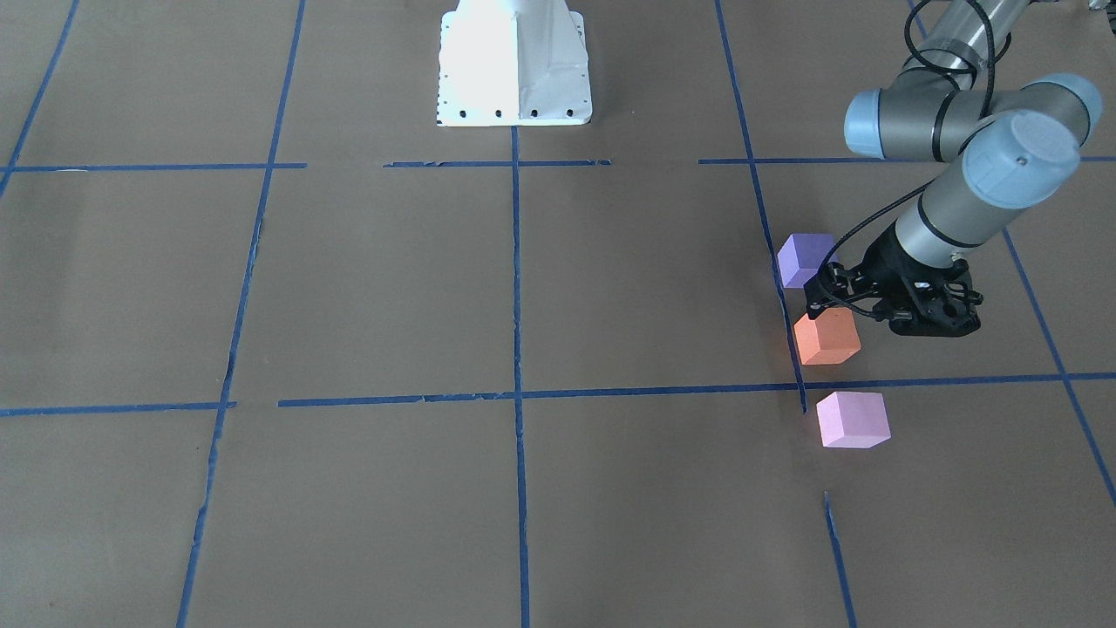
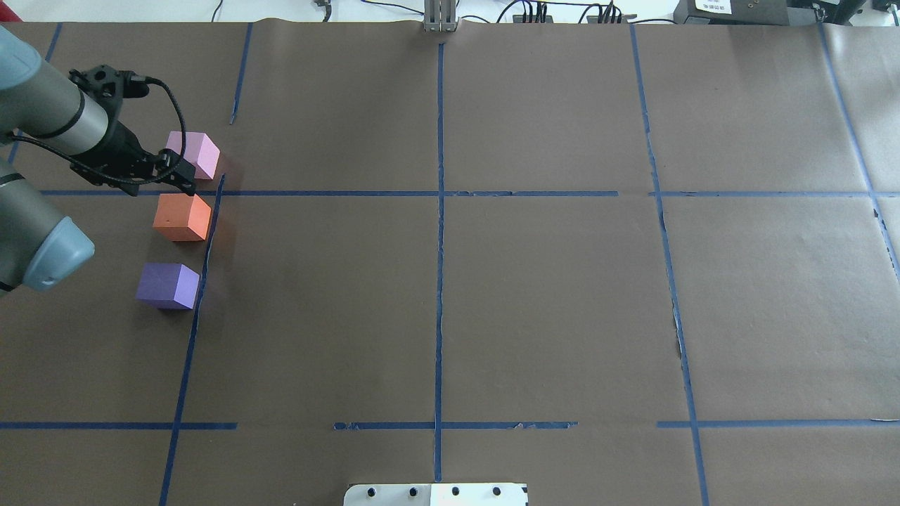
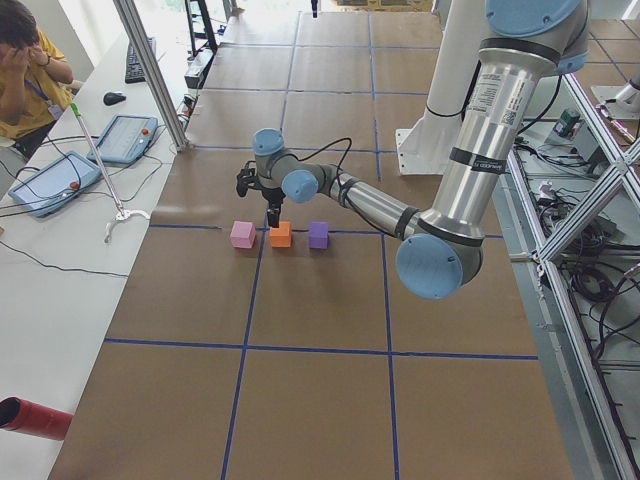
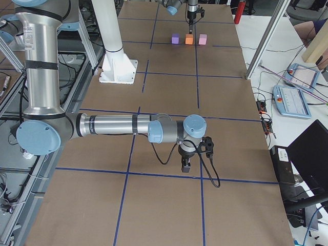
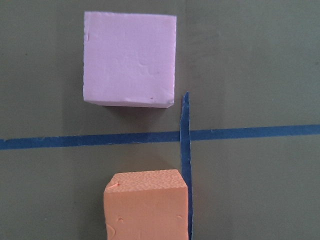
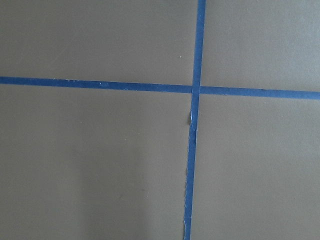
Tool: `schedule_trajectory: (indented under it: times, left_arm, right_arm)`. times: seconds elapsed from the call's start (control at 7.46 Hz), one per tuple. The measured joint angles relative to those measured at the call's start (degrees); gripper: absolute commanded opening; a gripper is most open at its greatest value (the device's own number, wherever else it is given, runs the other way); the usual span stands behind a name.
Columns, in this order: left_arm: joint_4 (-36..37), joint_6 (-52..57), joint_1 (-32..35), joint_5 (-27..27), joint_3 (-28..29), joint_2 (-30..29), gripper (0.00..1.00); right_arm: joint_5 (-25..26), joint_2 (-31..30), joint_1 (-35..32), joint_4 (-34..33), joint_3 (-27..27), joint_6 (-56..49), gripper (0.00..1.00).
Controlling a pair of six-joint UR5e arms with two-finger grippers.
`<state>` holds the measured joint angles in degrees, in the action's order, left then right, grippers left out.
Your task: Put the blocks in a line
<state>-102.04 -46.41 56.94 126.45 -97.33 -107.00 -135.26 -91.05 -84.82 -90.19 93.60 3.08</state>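
**Orange cube sits mid-row; the line looks all but made**

Seen from the worktop's (image 2: 492, 281) end on the robot's left, I read the row left to right. The pink block (image 3: 242, 234) lies just beside the orange block (image 3: 281, 235) with a narrow gap. The purple block (image 3: 318, 235) lies on the orange one's other side, about as far off. All three rest flat, none touching, strung along a blue tape line (image 2: 204, 260) that skirts the orange block's edge.

The left tool (image 2: 186, 184) hovers over the orange block's pink-facing edge. Its fingers are wide apart and carry nothing. Its wrist camera looks straight down on the gap between pink and orange.

The right tool (image 4: 185, 165) hangs well apart from the orange block, over bare paper. Its fingers show only from the side, so I cannot tell whether they are apart or together.

My judgement is that placing is done and I am at the checking stage. Pink may sit slightly off orange's edge, so the next move calls for a small nudge. Failing that, it calls for a straight lift clear of orange without clipping it.
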Motion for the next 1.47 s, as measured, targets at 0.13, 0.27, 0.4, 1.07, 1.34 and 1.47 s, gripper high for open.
schedule_trajectory:
  times: [0.13,0.27,0.4,1.07,1.34,1.47]
  left_arm:
    - [1.88,0.07,2.04,-0.04,-1.41,-0.11,1.00]
    - [3.14,0.52,3.14,-0.06,-2.26,-0.11,1.00]
    - [4.08,3.63,3.85,-0.06,-2.77,0.07,1.00]
    - [7.05,36.67,19.59,2.72,3.24,5.18,1.00]
    - [7.21,43.30,26.04,6.27,5.13,9.16,1.00]
    - [7.19,45.17,28.34,6.92,5.31,11.20,1.00]
  right_arm:
    - [0.00,0.00,0.00,-0.02,0.00,0.00,1.00]
    - [0.00,0.00,0.00,-0.01,0.00,0.00,1.00]
    - [0.00,0.00,0.00,-0.01,0.00,0.00,1.00]
    - [0.00,0.00,0.00,-0.02,0.00,0.00,1.00]
    - [0.00,0.00,0.00,-0.01,0.00,0.00,1.00]
    - [0.00,0.00,0.00,-0.02,0.00,0.00,1.00]
